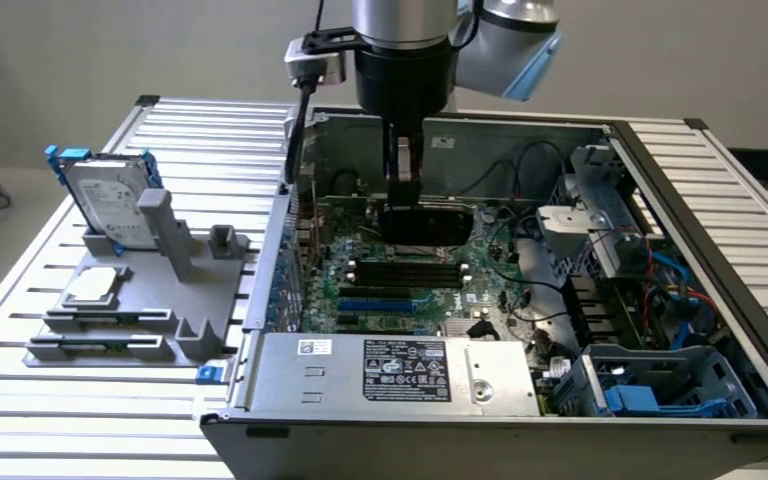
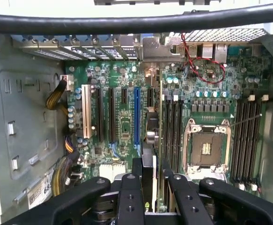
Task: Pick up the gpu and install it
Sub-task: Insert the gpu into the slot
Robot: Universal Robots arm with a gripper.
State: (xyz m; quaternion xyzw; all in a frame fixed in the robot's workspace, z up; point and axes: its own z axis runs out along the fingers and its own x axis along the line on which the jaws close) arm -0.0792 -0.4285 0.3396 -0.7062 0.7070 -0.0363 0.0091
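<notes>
While the fingers (image 2: pixel 128 197) pinch the gpu (image 2: pixel 153 174) edge-on above the motherboard (image 1: pixel 398 270) inside the open computer case (image 1: pixel 651 170), pickup looks done, but the card isn't seated in any slot, so installing is left.

silver arm (image 1: pixel 404 18) tube, grey joint (image 1: pixel 498 45) with light blue cap (image 1: pixel 539 68), black round wrist (image 1: pixel 404 80). thick black cable (image 2: pixel 136 21). gripper (image 2: pixel 151 168) black, angular bars (image 2: pixel 80 194), small round screws (image 2: pixel 127 177).
</notes>
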